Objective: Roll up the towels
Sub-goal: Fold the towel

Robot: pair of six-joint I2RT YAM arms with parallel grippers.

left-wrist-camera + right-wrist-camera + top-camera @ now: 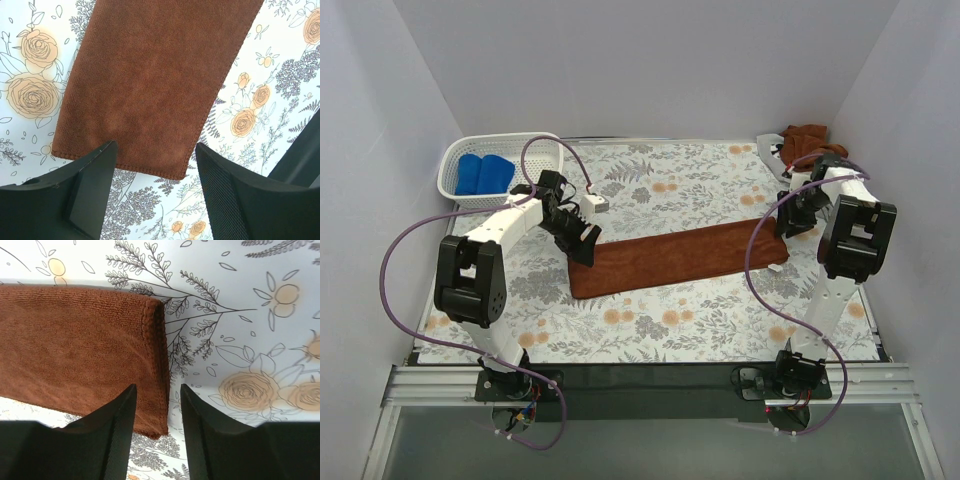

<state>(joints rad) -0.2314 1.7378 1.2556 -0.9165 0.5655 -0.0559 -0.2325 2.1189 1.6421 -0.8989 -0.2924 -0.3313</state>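
Observation:
A rust-brown towel (680,258) lies flat on the flowered tablecloth as a long folded strip, running left to right. My left gripper (583,243) hovers over its left end, jaws open and empty. The left wrist view shows that short hemmed end of the towel (150,75) between and beyond the left gripper (156,145). My right gripper (788,222) stands over the right end, also open. In the right wrist view the right gripper (158,386) straddles the towel's (75,340) folded end edge, which lies flat on the table below.
A white perforated basket (450,175) at the back left holds two rolled blue towels (485,173). A crumpled rust-brown cloth (803,140) sits in the back right corner. Purple cables loop from both arms. Walls close in the table on three sides.

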